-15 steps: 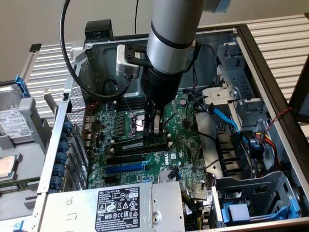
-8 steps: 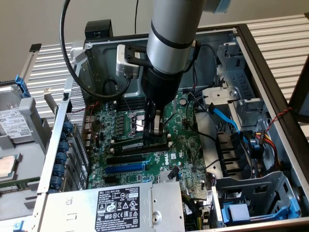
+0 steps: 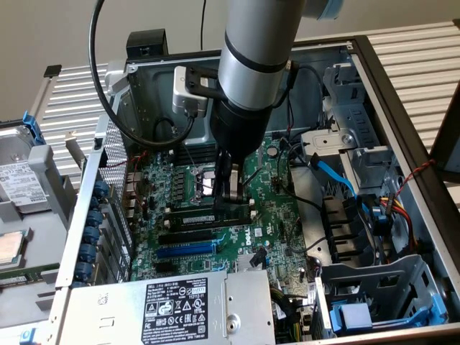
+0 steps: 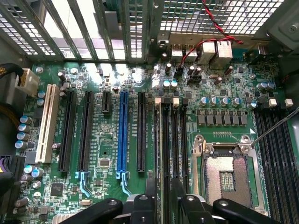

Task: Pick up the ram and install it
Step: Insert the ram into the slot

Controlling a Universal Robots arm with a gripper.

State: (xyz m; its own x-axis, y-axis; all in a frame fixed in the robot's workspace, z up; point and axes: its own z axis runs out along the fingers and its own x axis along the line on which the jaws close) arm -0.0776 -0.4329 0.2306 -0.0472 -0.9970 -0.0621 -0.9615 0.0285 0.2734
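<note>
Ram sits on edge in a long black memory slot on the green motherboard, just beside the bare metal CPU socket. We see it as a thin, flat stick with a dark face and a small white label. From the wrist camera it shows edge-on as a narrow strip among the parallel black slots.

The gripper hangs straight down over the stick's middle. In the wrist view its two black fingers stand one on each side of the strip with a gap between, so we read the gripper as parted and not clamping the stick.

Around it, empty black slots lie on the side toward the blue expansion slot, which is glossy plastic and runs the same way. The grey sheet-metal power supply with its printed sticker sits beyond that, at the case's near edge. A flat blue cable drapes over the drive bays on the exterior view's right, well apart from the stick. Twisted red and black wires cross the perforated case wall.

The stick's long axis runs across the exterior view from left to right, parallel to the neighbouring slots, with the label face turned toward the power supply.
</note>
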